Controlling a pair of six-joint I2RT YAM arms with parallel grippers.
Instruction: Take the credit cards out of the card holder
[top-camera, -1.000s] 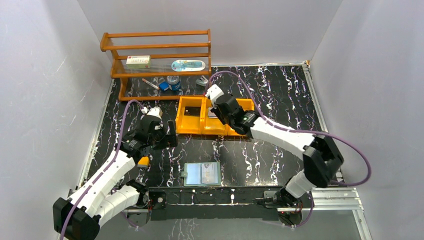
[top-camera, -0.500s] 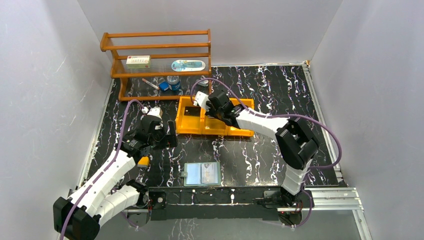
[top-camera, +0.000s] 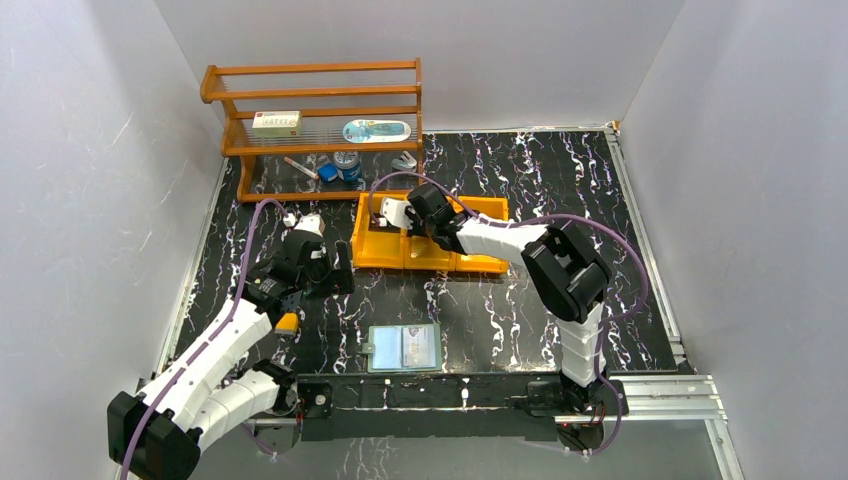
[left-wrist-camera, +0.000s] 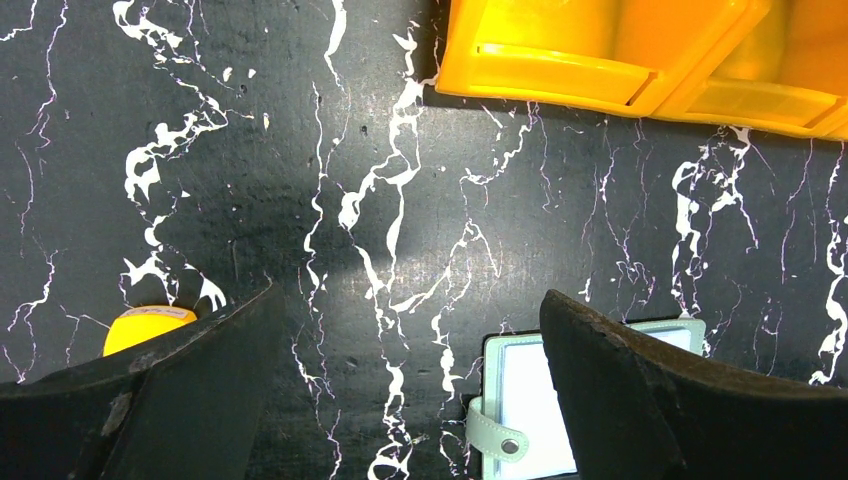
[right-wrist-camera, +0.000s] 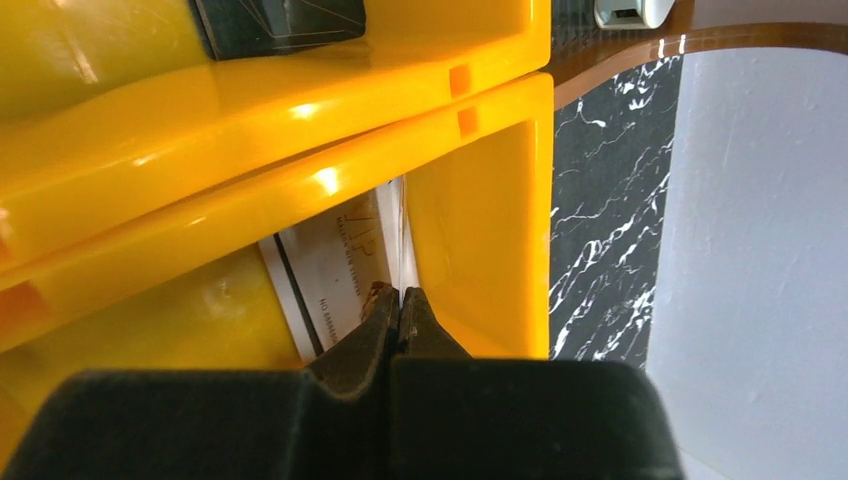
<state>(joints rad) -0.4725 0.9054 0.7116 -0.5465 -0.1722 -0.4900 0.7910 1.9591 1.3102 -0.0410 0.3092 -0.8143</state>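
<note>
The orange tray (top-camera: 428, 264) is sitting on the black marbled bench (top-camera: 560, 180) and is holding two of the credit cards. A black card (right-wrist-camera: 280, 20) is lying in one compartment, and a pale silver-grey card (right-wrist-camera: 335, 262) with dark print is leaning in the compartment next to it. The right arm's fingers (right-wrist-camera: 378, 328) are reaching down into that second compartment. They are pressed together with no gap showing, and their tips are meeting the card's edge beside the tray wall. Whether they are pinching the card cannot be told.

The card holder (top-camera: 403, 347) is lying open and flat, well apart from the tray on the side nearer the arm bases. Its pale inner pockets are facing up, and what is in them cannot be made out. The left arm's fingers (left-wrist-camera: 150, 400) are hanging spread wide over bare bench between the tray and the card holder, gripping nothing. A small yellow object (left-wrist-camera: 145, 325) is resting on the bench by one of them. Behind the tray, a wooden rack (top-camera: 310, 95) is carrying a white box (top-camera: 276, 122).
</note>
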